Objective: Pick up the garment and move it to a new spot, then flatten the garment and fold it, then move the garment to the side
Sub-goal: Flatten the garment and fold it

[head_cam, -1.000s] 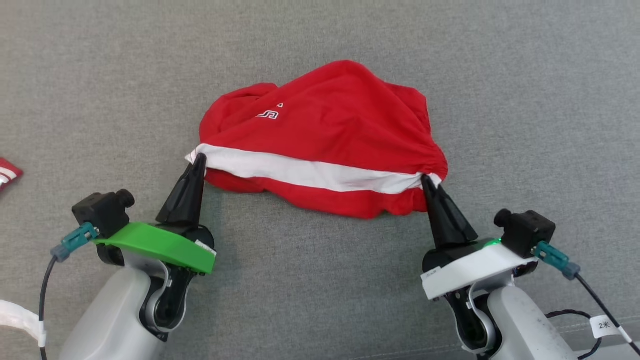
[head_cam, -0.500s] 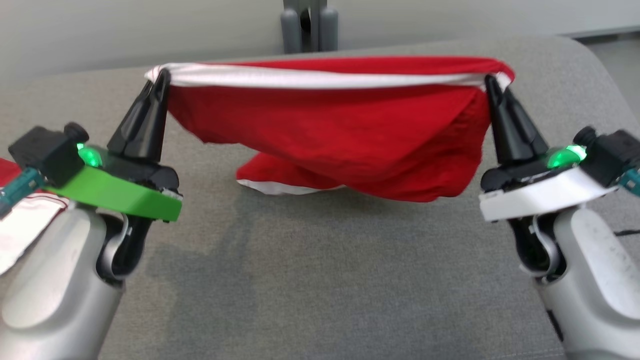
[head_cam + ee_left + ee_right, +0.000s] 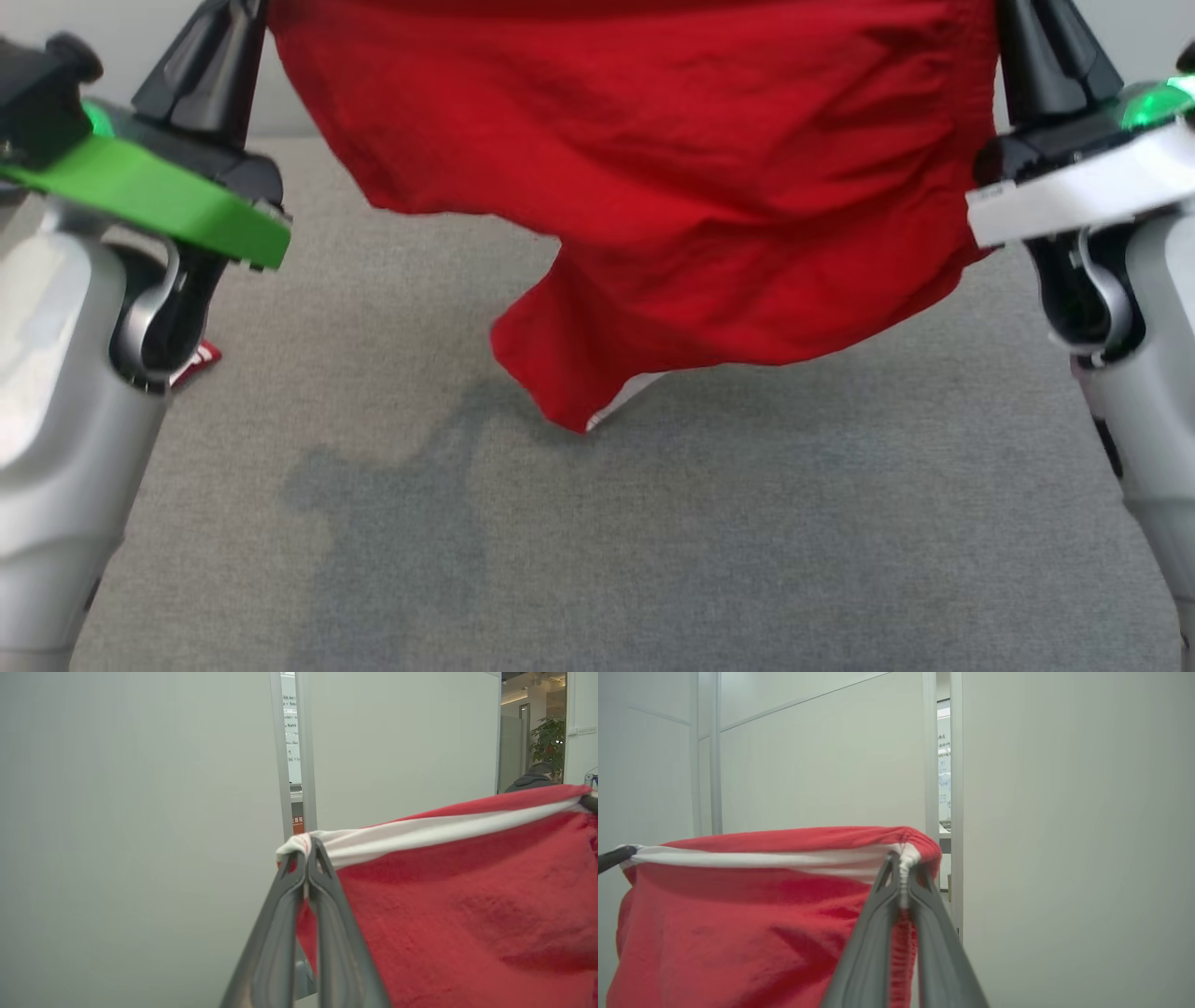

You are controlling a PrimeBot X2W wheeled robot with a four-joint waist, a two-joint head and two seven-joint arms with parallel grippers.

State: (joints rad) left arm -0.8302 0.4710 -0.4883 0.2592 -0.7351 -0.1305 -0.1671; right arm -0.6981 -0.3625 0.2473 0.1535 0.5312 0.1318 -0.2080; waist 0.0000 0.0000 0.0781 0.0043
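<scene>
The garment (image 3: pixel 653 168) is red with a white band (image 3: pixel 420 833) along its top edge. It hangs stretched between my two raised grippers above the grey surface (image 3: pixel 653 541). My left gripper (image 3: pixel 308 847) is shut on the band's left end, its dark fingers (image 3: pixel 210 65) at the head view's upper left. My right gripper (image 3: pixel 901 861) is shut on the gathered right end of the band (image 3: pixel 761 858), its fingers (image 3: pixel 1046 47) at the upper right. The garment's lowest corner (image 3: pixel 579 406) dangles close to the surface; whether it touches I cannot tell.
A small red and white cloth (image 3: pixel 198 359) lies on the surface behind my left forearm. Pale wall panels stand beyond the garment. A person (image 3: pixel 532 777) and a potted plant (image 3: pixel 549 737) are far off in the left wrist view.
Both grippers have lifted the garment by its white band from the surface up into the air, and it now hangs open. The head camera has shifted too.
</scene>
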